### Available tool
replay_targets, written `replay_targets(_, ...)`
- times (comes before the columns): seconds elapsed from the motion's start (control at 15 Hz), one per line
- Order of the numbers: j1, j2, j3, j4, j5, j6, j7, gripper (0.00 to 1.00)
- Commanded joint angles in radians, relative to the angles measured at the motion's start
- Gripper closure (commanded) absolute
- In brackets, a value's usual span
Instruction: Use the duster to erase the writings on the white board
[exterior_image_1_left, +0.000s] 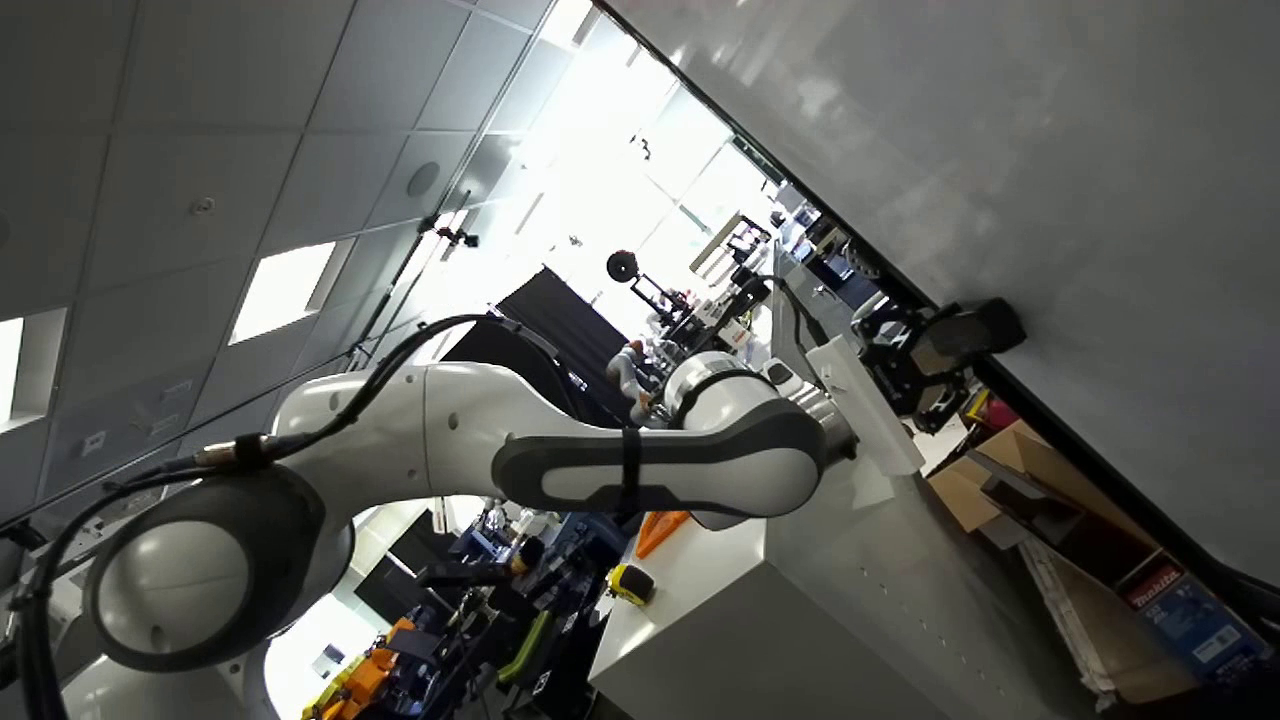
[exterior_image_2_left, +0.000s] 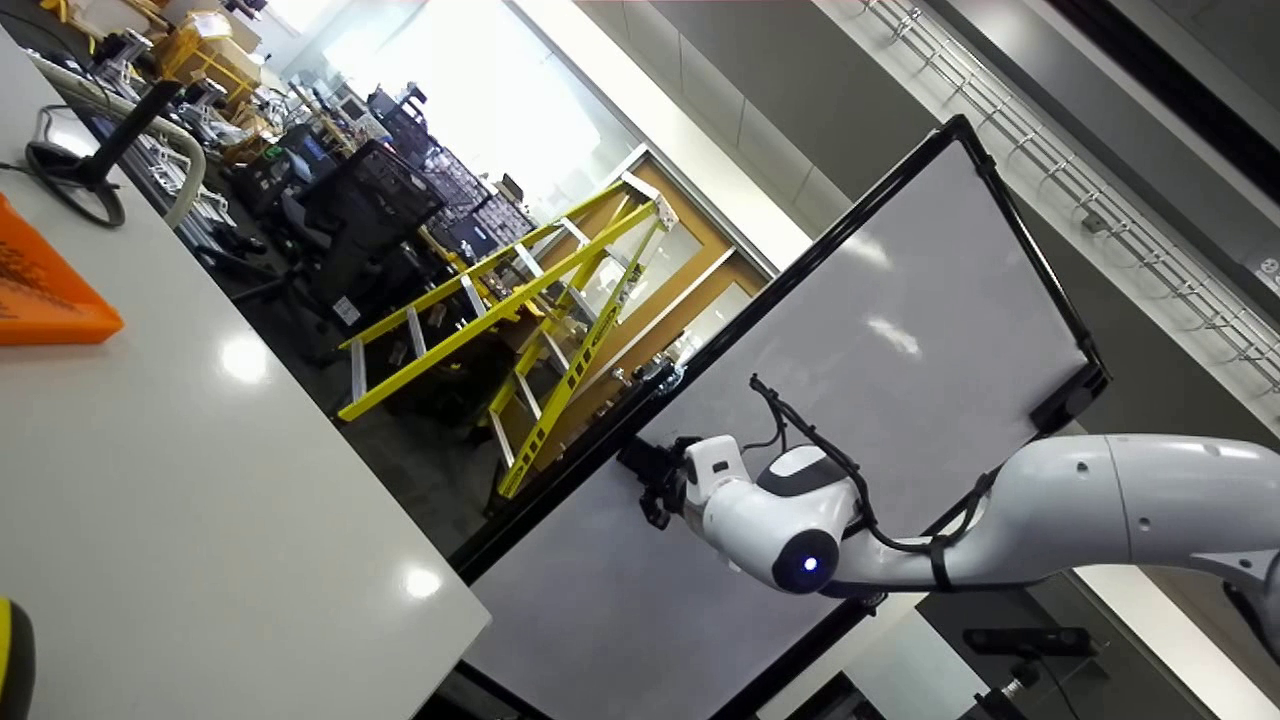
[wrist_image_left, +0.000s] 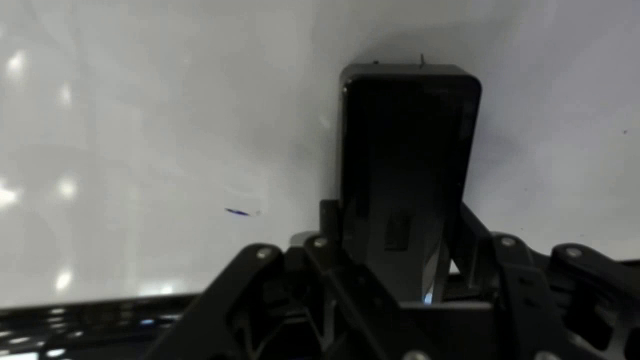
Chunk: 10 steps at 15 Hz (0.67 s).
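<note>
The white board (exterior_image_2_left: 900, 300) is a large pale grey panel with a black frame; it also shows in an exterior view (exterior_image_1_left: 1000, 150) and in the wrist view (wrist_image_left: 150, 125). My gripper (wrist_image_left: 395, 220) is shut on the duster (wrist_image_left: 407, 135), a black rounded block. The duster (exterior_image_1_left: 985, 328) lies against the board near its dark edge, its wiping face hidden. A short blue-purple mark (wrist_image_left: 237, 212) is on the board left of the duster. Small dark marks (wrist_image_left: 422, 60) touch the duster's far end. A tiny dot (wrist_image_left: 624, 132) is at the right.
A white table (exterior_image_2_left: 250, 520) stands before the board, with an orange piece (exterior_image_2_left: 45, 290) and a yellow-black tool (exterior_image_1_left: 632, 583) on it. Cardboard boxes (exterior_image_1_left: 1060, 490) lie near the board's lower edge. A dark object (exterior_image_2_left: 1068, 398) sits at a board corner. A yellow ladder (exterior_image_2_left: 540, 310) stands behind.
</note>
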<state>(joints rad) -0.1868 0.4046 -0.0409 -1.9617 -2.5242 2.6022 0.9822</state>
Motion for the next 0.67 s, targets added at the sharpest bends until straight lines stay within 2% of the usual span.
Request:
replay_targets(0.0,-0.019,0.057,0.041,0.063,0.03,0.009,-0.049,0.7)
replay_targets(0.27,-0.003,-0.025,0.074,-0.011,0.043,0.025,-0.068,0.7)
replay_targets(0.47,-0.015,-0.073,0.116,-0.025,0.027,0.185,-0.045,0.7)
replay_targets(0.6,-0.003,-0.108,0.146,-0.026,-0.026,0.301,0.02,0.7)
